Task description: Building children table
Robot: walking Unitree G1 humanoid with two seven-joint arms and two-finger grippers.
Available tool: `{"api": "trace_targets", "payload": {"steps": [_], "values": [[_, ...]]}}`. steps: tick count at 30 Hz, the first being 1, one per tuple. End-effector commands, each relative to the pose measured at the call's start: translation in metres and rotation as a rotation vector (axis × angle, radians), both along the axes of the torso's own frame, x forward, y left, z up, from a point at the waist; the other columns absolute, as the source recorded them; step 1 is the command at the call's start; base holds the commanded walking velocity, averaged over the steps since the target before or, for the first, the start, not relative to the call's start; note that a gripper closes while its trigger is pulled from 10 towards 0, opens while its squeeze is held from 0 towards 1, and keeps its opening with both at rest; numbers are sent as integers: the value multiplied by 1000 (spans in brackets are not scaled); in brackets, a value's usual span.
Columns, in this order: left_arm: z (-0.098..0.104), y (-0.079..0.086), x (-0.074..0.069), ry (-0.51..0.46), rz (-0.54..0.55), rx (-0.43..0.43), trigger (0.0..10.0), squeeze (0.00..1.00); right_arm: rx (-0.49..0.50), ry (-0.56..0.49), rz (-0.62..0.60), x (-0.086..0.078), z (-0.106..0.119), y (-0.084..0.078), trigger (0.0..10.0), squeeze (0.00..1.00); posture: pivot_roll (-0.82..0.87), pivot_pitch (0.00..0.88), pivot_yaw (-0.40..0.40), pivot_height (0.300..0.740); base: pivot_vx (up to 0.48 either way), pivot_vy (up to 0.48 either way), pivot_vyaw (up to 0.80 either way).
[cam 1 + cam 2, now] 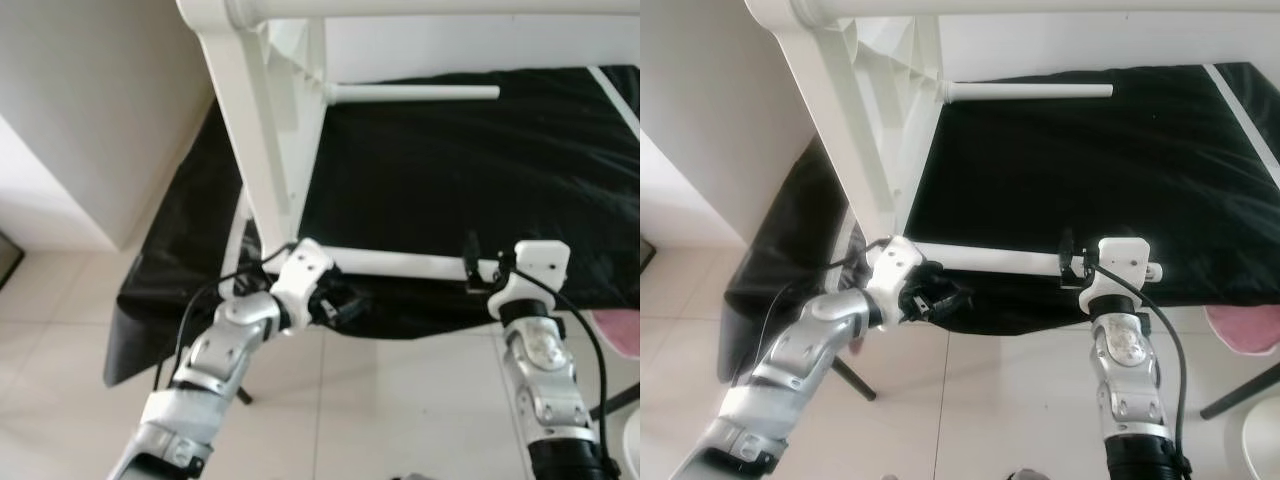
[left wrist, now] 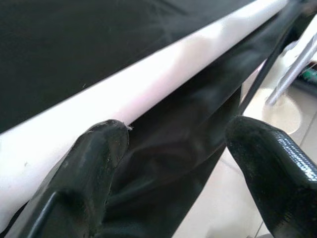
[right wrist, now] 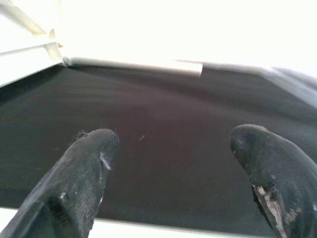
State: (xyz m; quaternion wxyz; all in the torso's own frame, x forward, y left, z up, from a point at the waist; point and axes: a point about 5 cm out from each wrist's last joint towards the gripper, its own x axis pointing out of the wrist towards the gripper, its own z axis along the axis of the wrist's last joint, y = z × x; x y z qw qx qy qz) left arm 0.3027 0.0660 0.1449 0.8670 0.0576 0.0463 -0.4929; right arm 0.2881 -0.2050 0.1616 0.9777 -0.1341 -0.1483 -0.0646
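Note:
A white children's table frame point(image 1: 262, 140) stands tipped on a black cloth point(image 1: 450, 180) spread over a low surface. One white leg point(image 1: 400, 264) runs along the cloth's near edge, and another leg point(image 1: 412, 92) sticks out at the back. My left gripper point(image 1: 342, 302) is open just under the near leg's left end, where it joins the frame; in the left wrist view the leg point(image 2: 124, 99) passes close to one fingertip point(image 2: 101, 144). My right gripper point(image 1: 476, 266) is open at that leg's right end, its fingers point(image 3: 94, 148) spread above the cloth.
A tiled floor point(image 1: 400, 400) lies below the cloth's front edge. A white wall or cabinet point(image 1: 60, 150) stands at the left. A pink object point(image 1: 618, 332) sits on the floor at the right, and a dark stand leg point(image 1: 855, 378) slants under the cloth.

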Motion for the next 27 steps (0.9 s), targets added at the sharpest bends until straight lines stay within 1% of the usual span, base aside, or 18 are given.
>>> {"api": "trace_targets", "payload": {"steps": [1, 2, 3, 4, 5, 6, 7, 8, 10, 13, 14, 17, 18, 20, 24, 26, 27], "values": [[0, 6, -4, 30, -2, -28, 10000, 0, -188, -97, 15, 1, 19, 16, 10000, 0, -77, 45, 79, 740, 0, 0, 0], [0, 6, -4, 30, -2, -28, 10000, 0, -188, -97, 15, 1, 19, 16, 10000, 0, -77, 45, 79, 740, 0, 0, 0], [-1, 7, -5, 31, -7, -25, 10000, 0, -263, -170, 20, -1, 30, 24, 10000, 0, -70, 38, 75, 740, 0, 0, 0], [-2, 7, -5, 30, -5, -19, 10000, 0, -295, -217, 24, -2, 37, 29, 10000, 0, -70, 38, 75, 740, 0, 0, 0], [-2, 7, -5, 30, -5, -19, 10000, 0, -295, -217, 24, -2, 37, 29, 10000, 0, -70, 38, 75, 740, 0, 0, 0], [-3, 8, -2, 28, 15, -11, 10000, 0, -371, -319, -1, -6, 51, 36, 10000, 0, -66, 31, 70, 740, 0, 0, 0], [-3, 9, -1, 27, 29, -6, 10000, 0, -421, -391, -19, -10, 60, 40, 10000, 0, -66, 31, 70, 740, 0, 0, 0], [-3, 9, -1, 27, 29, -6, 10000, 0, -421, -391, -19, -10, 60, 40, 10000, 0, -66, 31, 70, 740, 0, 0, 0], [-1, 7, 3, 15, 43, -11, 10000, 0, -513, -534, -47, -16, 80, 52, 10000, 0, -58, 18, 61, 740, 0, 0, 0], [2, 6, 6, 9, 55, -18, 10000, 0, -567, -660, -112, -20, 97, 58, 10000, 0, -58, 11, 60, 740, 0, 0, 0], [2, 6, 6, 9, 55, -18, 10000, 0, -567, -660, -112, -20, 97, 58, 10000, 0, -58, 11, 60, 740, 0, 0, 0], [2, 5, 7, 12, 63, -15, 10000, 0, -607, -771, -183, -20, 116, 60, 10000, 0, -59, 2, 58, 740, 0, 0, 0], [2, 5, 7, 12, 63, -15, 10000, 0, -607, -771, -183, -20, 116, 60, 10000, 0, -59, 2, 58, 740, 0, 0, 0], [2, 4, 7, 11, 64, -14, 10000, 0, -627, -821, -225, -21, 124, 59, 10000, 0, -61, 1, 57, 740, 0, 0, 0], [2, 3, 8, 10, 63, -15, 10000, 0, -631, -832, -241, -20, 127, 58, 10000, 0, -62, 0, 57, 740, 0, 0, 0], [3, 0, 10, 8, 64, -22, 10000, 0, -646, -852, -278, -18, 133, 58, 10000, 0, -68, 4, 55, 740, 0, 0, 0], [4, -1, 11, 6, 63, -22, 10000, 0, -657, -832, -274, -13, 137, 58, 10000, 0, -70, 9, 54, 740, 0, 0, 0]]}}
